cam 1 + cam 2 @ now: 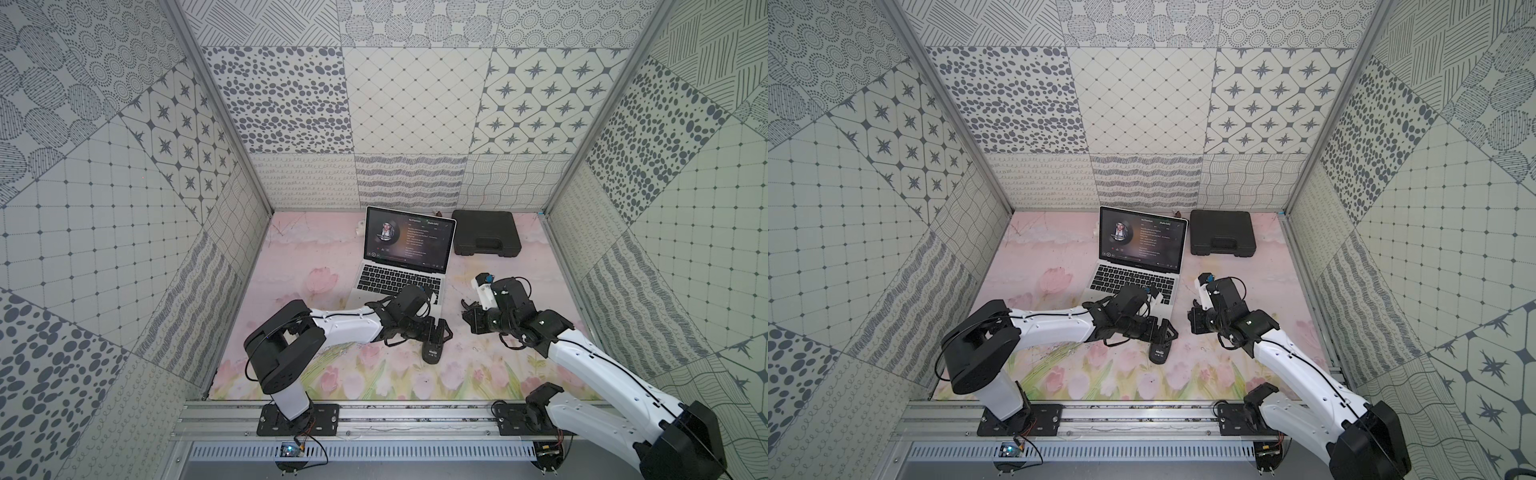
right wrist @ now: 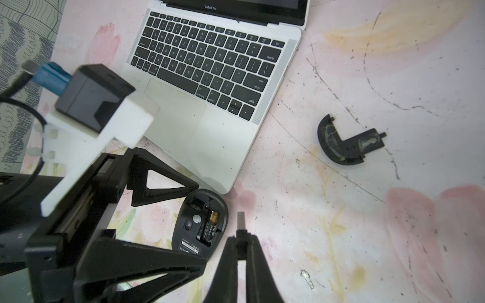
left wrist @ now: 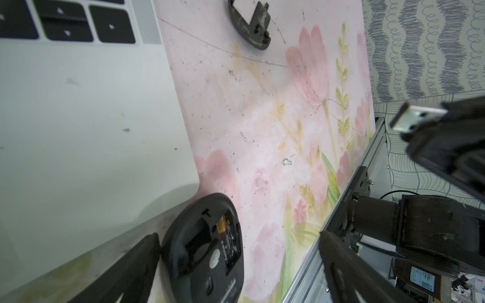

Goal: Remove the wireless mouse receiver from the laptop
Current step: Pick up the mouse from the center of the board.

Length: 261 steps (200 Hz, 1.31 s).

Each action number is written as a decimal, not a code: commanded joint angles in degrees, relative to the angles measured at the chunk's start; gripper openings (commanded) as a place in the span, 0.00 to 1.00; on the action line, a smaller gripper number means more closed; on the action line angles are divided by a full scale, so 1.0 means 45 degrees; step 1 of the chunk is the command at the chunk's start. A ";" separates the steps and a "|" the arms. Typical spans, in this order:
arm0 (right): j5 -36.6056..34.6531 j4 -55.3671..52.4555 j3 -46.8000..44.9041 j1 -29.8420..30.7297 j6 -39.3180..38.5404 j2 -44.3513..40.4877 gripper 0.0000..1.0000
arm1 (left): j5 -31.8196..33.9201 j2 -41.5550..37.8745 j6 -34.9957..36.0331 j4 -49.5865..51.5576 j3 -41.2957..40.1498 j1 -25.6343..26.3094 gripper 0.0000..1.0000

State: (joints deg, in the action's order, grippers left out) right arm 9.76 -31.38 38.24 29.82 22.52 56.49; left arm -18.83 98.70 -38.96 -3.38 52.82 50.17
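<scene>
Two pincers work low over the floral worktop (image 2: 341, 236), near the front right corner of the MacBook Pro laptop (image 2: 210, 65), which sits open at the left with its lit screen facing the arms. The left pincer (image 3: 238, 234) stands wide apart, one finger on each side of the wireless mouse (image 2: 194, 225). The mouse lies on its back just beside that corner, its battery bay uncovered and a battery showing. The spread jaws probably serve to steady the mouse, though I cannot tell whether either finger touches it. Next to the right, the right pincer (image 2: 241, 237) is clamped on the wireless mouse receiver (image 2: 241, 219). The receiver is clear of the laptop and held above the worktop, its metal plug sticking out past the tips, so the removal itself looks done. Farther right the mouse's battery cover (image 2: 346, 141) lies loose with its inside facing up, and a black plastic case (image 1: 486, 232) rests shut at the back. The receiver's black cap is buried between the tips. The laptop's side ports face away from every view, the left arm covers the palm rest in both top views, and the receiver is too small to make out in either.
</scene>
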 commanded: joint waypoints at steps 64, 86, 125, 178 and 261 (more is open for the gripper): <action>-0.0045 0.0799 -0.0014 -0.0065 -0.0132 0.0272 0.00 | 0.1245 -0.1382 0.2486 0.2209 0.0592 -0.0912 0.99; 0.0652 0.0830 0.0170 -0.0047 -0.0350 0.0685 0.00 | 0.1352 -0.3007 0.4093 0.1527 -0.0981 -0.0896 0.99; 0.1397 0.0795 0.0193 0.0105 -0.0714 0.1082 0.00 | 0.2691 -0.5052 0.6733 -0.0684 -0.4547 0.0603 1.00; 0.1408 0.0372 0.0325 0.0506 -0.0884 0.1388 0.00 | 0.4292 -0.4778 0.5669 -0.3099 -0.5901 0.1293 0.99; 0.1522 0.0903 0.0282 0.0598 -0.0545 0.1622 0.00 | 0.4747 -0.3849 0.8030 -0.6964 -0.7272 0.3224 0.99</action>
State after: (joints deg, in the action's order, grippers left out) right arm 15.88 -30.22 38.48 32.18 19.73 63.24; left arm -3.68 76.51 -10.04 -19.27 21.61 59.70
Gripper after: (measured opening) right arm 0.094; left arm 0.993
